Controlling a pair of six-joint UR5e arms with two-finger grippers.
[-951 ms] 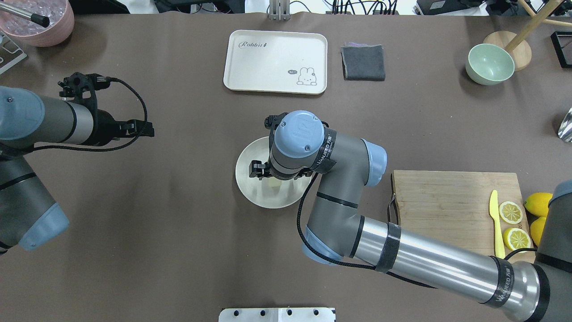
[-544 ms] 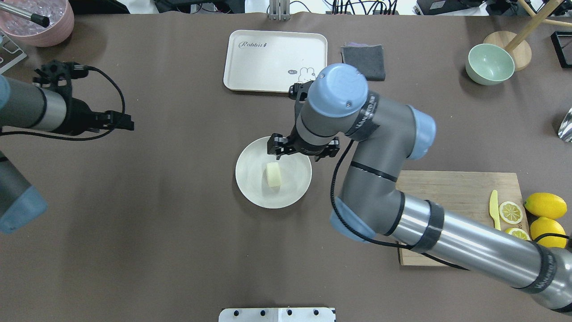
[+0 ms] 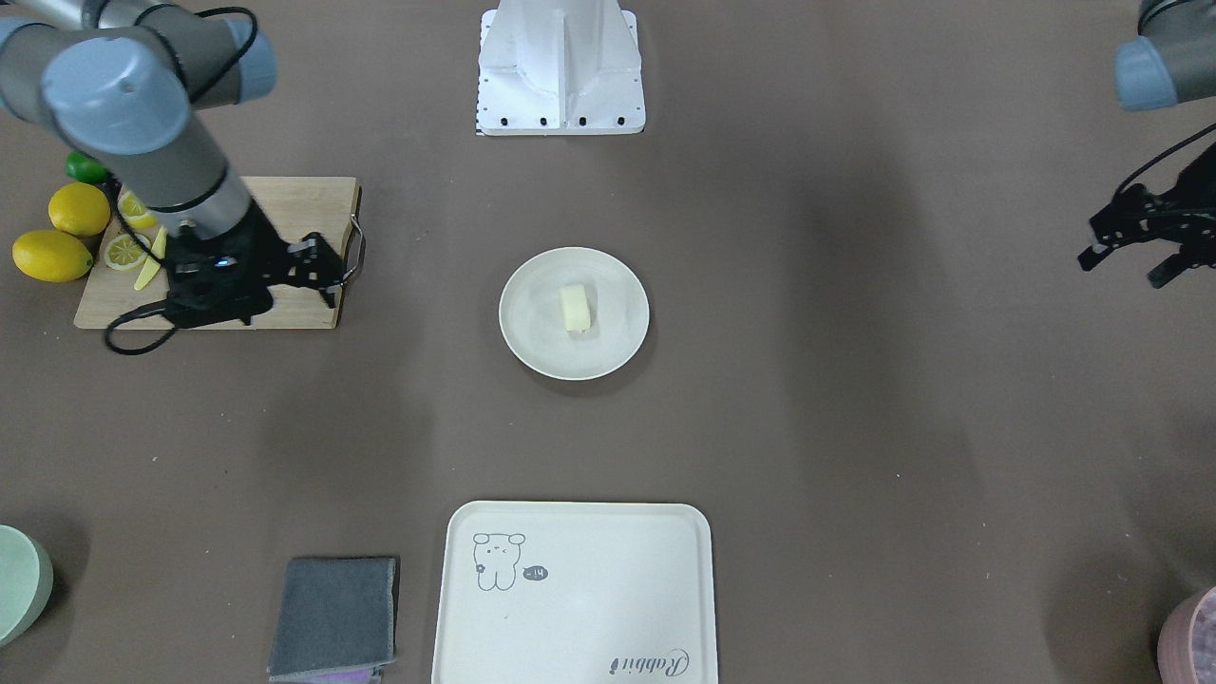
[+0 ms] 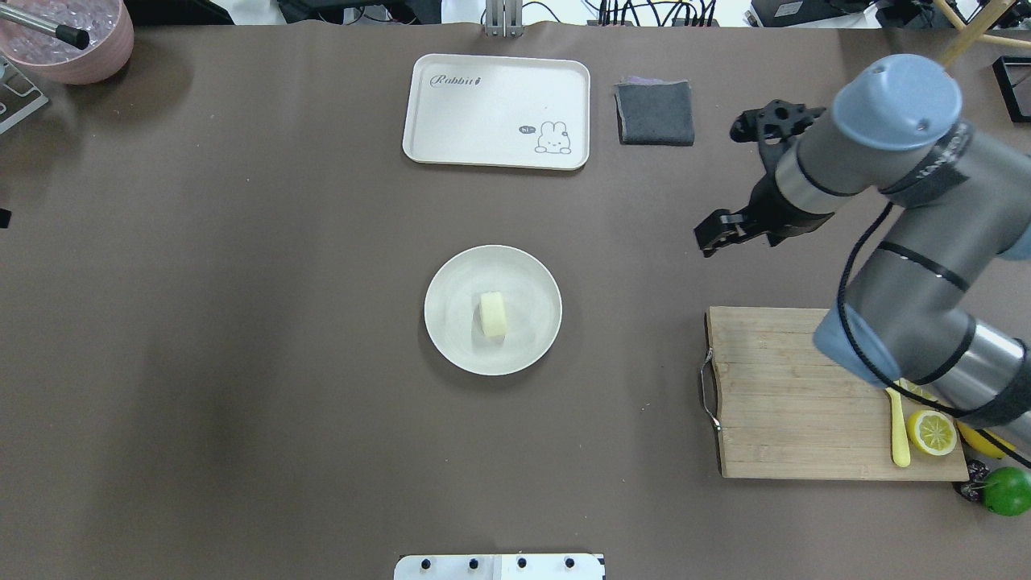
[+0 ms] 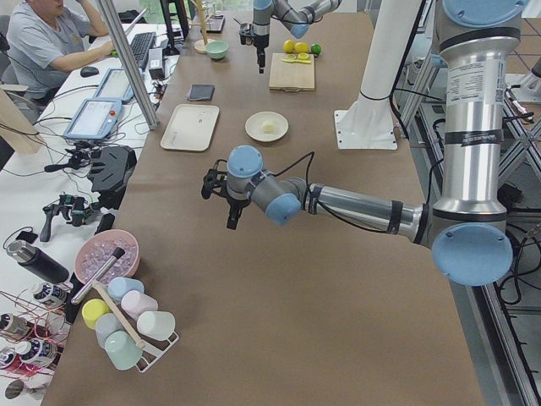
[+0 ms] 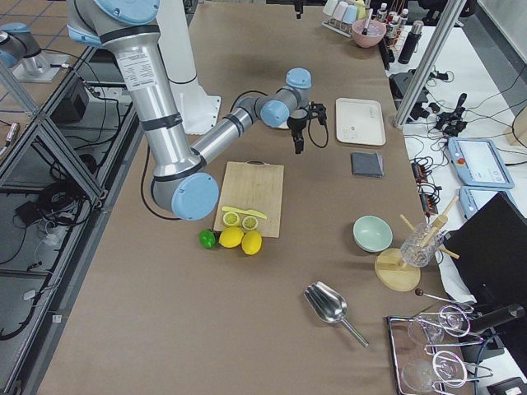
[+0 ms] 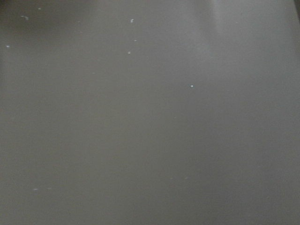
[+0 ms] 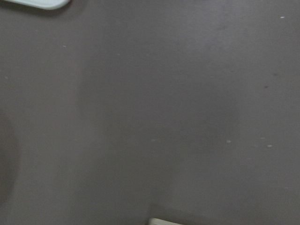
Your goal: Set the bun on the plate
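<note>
The bun [image 4: 492,313] [image 3: 575,308], a small pale cream block, lies near the middle of the round off-white plate [image 4: 527,282] [image 3: 541,332] at the table's centre, with nothing touching it. My right gripper [image 3: 328,271] [image 4: 713,239] hangs open and empty well to the plate's right in the overhead view, beyond the cutting board's far edge. My left gripper [image 3: 1126,269] stands open and empty far off on the other side of the table. Only a black sliver of it shows at the overhead view's left edge. Both wrist views show mostly bare brown table.
A cream tray [image 4: 495,109] and a folded grey cloth [image 4: 655,113] lie at the far side. A wooden cutting board [image 4: 789,395] holds a yellow knife [image 4: 896,427] and lemon slices at the right. A green bowl [image 4: 882,115] and a pink bowl [image 4: 68,36] stand in the far corners.
My right arm pulled away from over the plate to the right, leaving the bun lying on the plate. My left arm drew back to the left, almost out of the overhead view.
</note>
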